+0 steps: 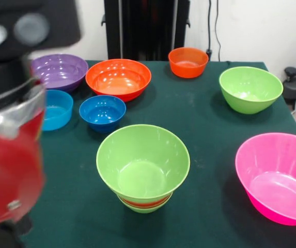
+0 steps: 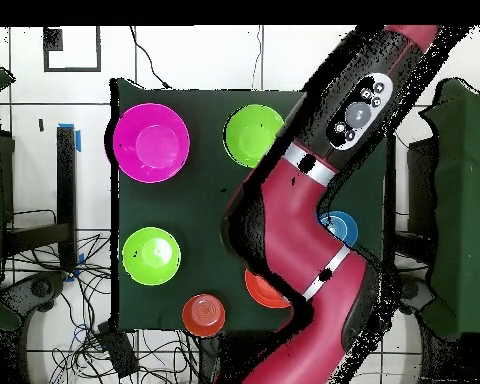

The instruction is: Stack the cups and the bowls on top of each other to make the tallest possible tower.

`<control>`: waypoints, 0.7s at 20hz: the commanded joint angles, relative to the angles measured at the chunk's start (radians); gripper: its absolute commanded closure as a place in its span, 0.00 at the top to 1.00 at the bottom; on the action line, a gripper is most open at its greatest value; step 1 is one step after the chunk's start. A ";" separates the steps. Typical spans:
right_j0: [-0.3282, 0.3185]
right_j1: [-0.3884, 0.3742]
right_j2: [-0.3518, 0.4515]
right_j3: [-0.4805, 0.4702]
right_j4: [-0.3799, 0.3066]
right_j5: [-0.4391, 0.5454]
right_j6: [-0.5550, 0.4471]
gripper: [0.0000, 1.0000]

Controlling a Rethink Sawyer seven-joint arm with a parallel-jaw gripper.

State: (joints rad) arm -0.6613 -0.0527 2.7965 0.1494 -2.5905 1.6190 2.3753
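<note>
The tower [image 1: 142,168] stands near the front middle of the green table: a wide lime green bowl on an orange band and a small green base. In the overhead view the tower [image 2: 252,135] shows only as a lime green bowl. Loose bowls lie around it: pink [image 1: 277,175], lime green [image 1: 250,89], small orange [image 1: 188,62], large orange [image 1: 118,77], purple [image 1: 60,70], dark blue [image 1: 102,110] and light blue [image 1: 57,108]. The red and black arm [image 1: 8,170] fills the left edge, close and blurred. Part of my gripper shows, dark and blurred, at the front view's bottom left corner.
Overhead, the arm [image 2: 304,220] crosses the table's right half, covering the purple and dark blue bowls and part of the large orange bowl [image 2: 264,290]. The pink bowl [image 2: 151,142] and the lime green bowl [image 2: 150,256] sit on the left side. Cables hang off the table's edges.
</note>
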 commanded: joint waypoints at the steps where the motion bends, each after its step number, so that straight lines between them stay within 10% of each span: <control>1: 0.102 -0.082 -0.164 -0.089 -0.071 0.227 0.110 1.00; 14: 0.208 -0.155 -0.034 -0.131 -0.121 0.300 0.259 1.00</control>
State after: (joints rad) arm -0.4955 -0.1668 2.8109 0.1501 -2.5952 1.7962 2.3763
